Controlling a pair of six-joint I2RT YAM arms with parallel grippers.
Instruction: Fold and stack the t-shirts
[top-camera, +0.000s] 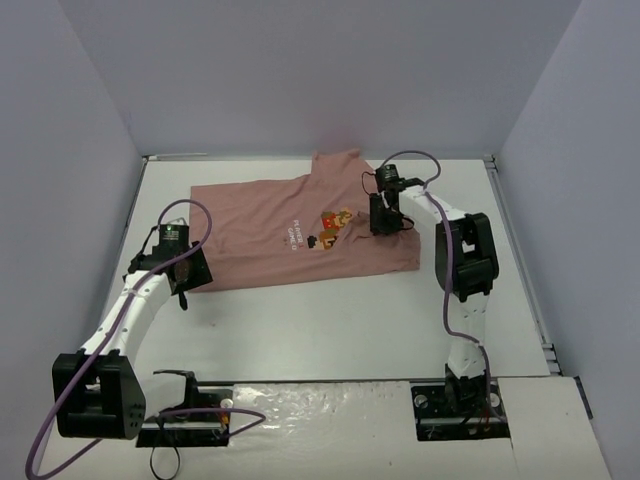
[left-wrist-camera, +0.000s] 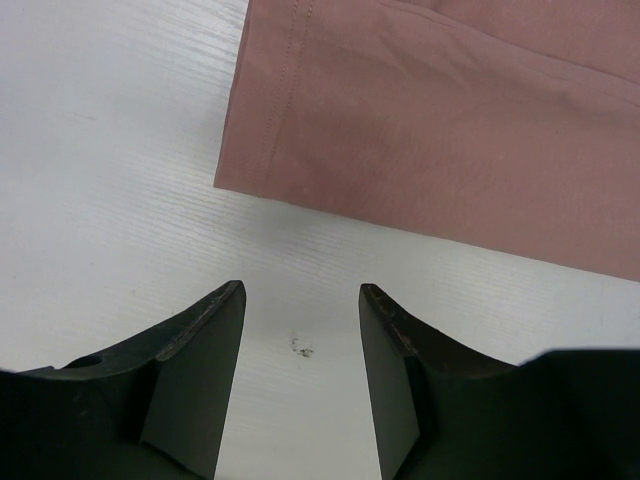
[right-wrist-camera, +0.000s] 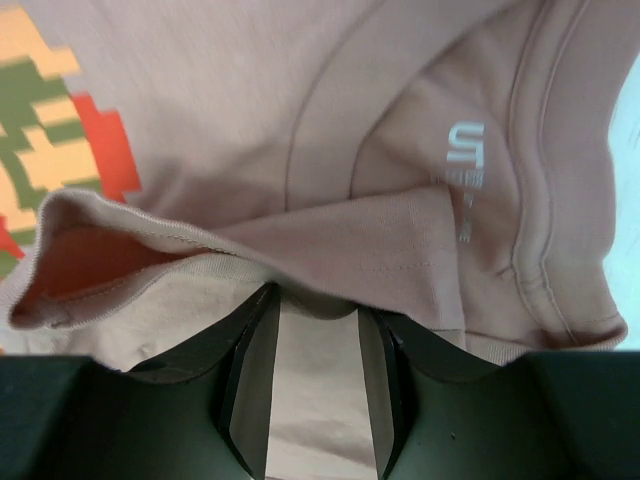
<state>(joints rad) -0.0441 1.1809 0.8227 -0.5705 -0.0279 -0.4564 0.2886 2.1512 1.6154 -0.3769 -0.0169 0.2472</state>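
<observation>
One dusty-pink t-shirt (top-camera: 270, 235) lies spread face up at the back of the white table, its graphic (top-camera: 335, 225) and white lettering showing. My left gripper (top-camera: 185, 290) hovers open and empty just off the shirt's near left corner; the left wrist view shows its fingertips apart (left-wrist-camera: 300, 295) over bare table, with the shirt's hem (left-wrist-camera: 450, 130) just ahead. My right gripper (top-camera: 385, 225) is down on the shirt at the collar end. In the right wrist view its jaws stand apart (right-wrist-camera: 318, 300), with a raised fold of the t-shirt (right-wrist-camera: 330, 235) draped over the tips beside the graphic (right-wrist-camera: 50, 150).
Grey walls close in the table (top-camera: 320, 320) on the left, back and right. A metal rail runs along the right edge (top-camera: 520, 260). The arm bases and cables sit at the near edge (top-camera: 200, 415).
</observation>
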